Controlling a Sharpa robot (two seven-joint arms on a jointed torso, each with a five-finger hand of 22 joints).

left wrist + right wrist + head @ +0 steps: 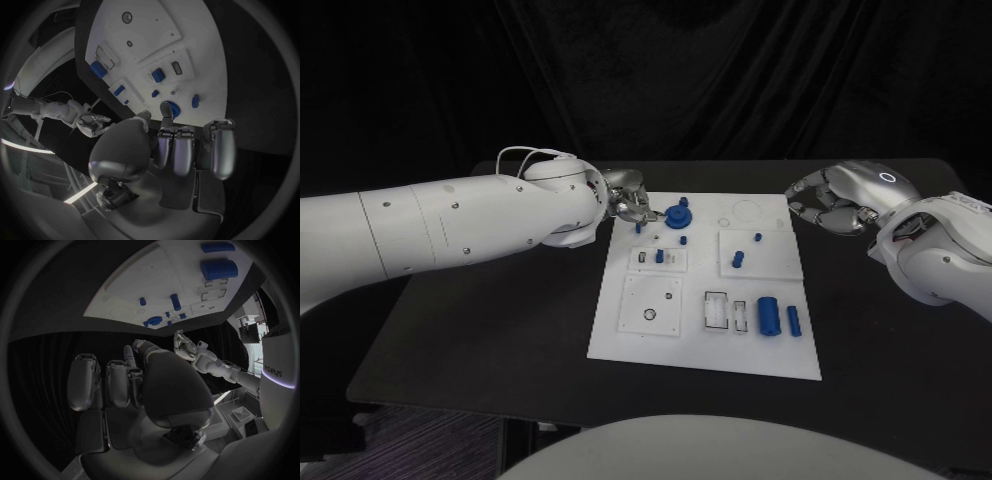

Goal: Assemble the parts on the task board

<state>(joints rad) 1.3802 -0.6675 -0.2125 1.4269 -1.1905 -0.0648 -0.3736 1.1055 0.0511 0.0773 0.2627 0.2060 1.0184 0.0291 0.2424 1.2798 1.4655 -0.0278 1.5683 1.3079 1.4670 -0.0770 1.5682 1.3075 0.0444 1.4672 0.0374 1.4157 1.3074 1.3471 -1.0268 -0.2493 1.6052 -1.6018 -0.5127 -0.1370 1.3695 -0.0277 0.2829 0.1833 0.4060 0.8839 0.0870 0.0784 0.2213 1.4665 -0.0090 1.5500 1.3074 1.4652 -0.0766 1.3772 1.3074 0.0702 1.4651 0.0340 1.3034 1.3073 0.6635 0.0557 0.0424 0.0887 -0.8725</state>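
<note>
Black table (488,330), black curtain behind, and I've got the white task board (620,335) dead centre as my landmark. My left hand (626,200) is at the board's far left corner, fingertips just beside the round blue knob part (678,217) standing there; from the left wrist view the fingers (177,150) sit curled side by side right at that knob (169,108), but I cannot tell whether they actually grip it. My right hand (831,200) hangs off the board's far right corner, over bare table, fingers curled in on nothing. On the board's near right area a fat blue cylinder (769,314) lies flat, with a thinner blue rod (793,320) just beside it toward the right edge. Mid-board, right of centre, a small blue peg (736,261) stands.
</note>
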